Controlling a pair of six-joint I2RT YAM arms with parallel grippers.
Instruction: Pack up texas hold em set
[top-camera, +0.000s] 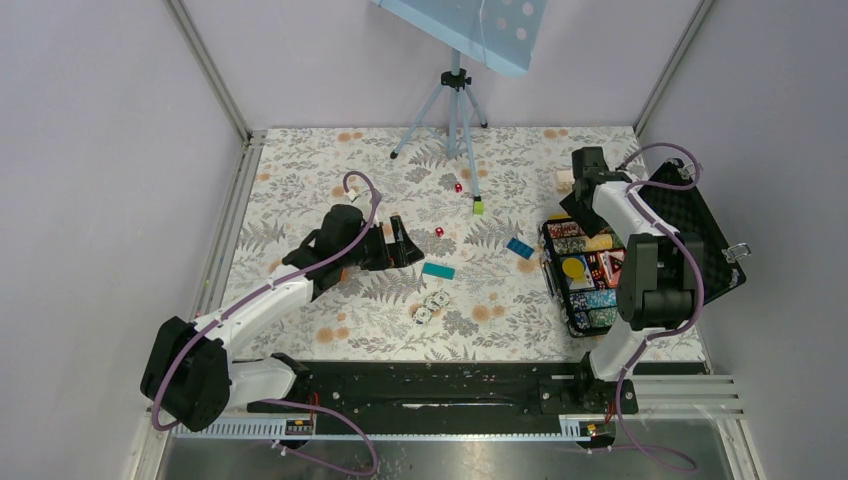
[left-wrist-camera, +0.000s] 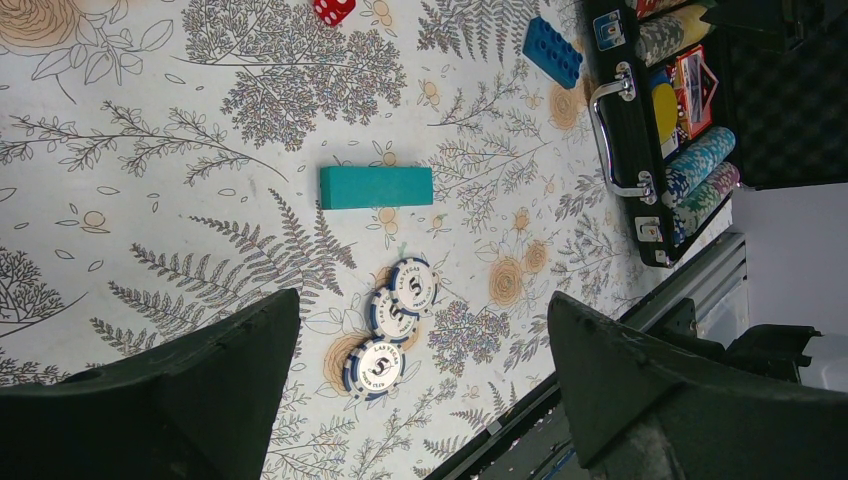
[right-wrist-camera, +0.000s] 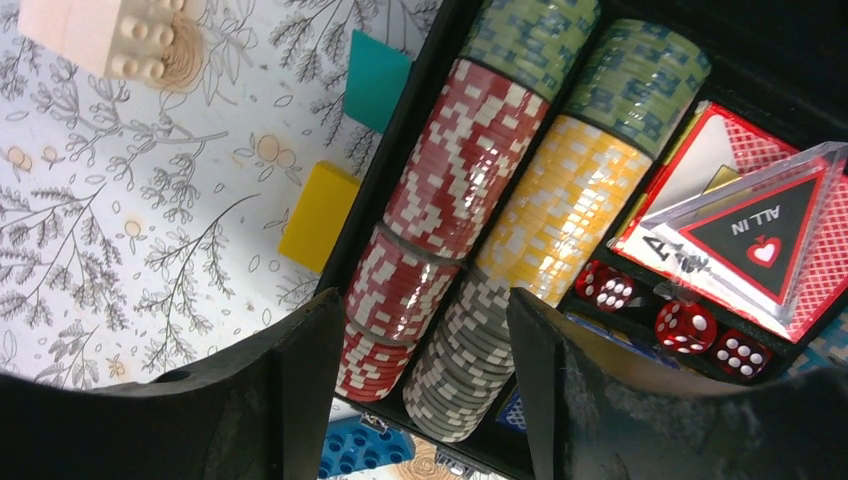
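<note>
The briefcase (top-camera: 553, 270) lies open at the right side of the table (top-camera: 300, 180), beside the right arm. Its long axis runs near-to-far, slightly skewed. The handle (left-wrist-camera: 606, 130) side faces left, toward the table centre, and the foam-lined lid (top-camera: 705, 225) leans back to the right. Inside, the chip rows (right-wrist-camera: 450, 170) lie parallel to the far end wall – crosswise to that axis – with red dice (right-wrist-camera: 685, 325) alongside.

We find the right gripper (right-wrist-camera: 425, 300) over the far end of the case, fingers apart above the chip rows and clamped on nothing. The left gripper (top-camera: 405, 245) hangs over mid-table, fingers wide apart and empty. Three loose chips (left-wrist-camera: 390, 325) lie on the cloth below it, near a teal brick (left-wrist-camera: 376, 187).
</note>
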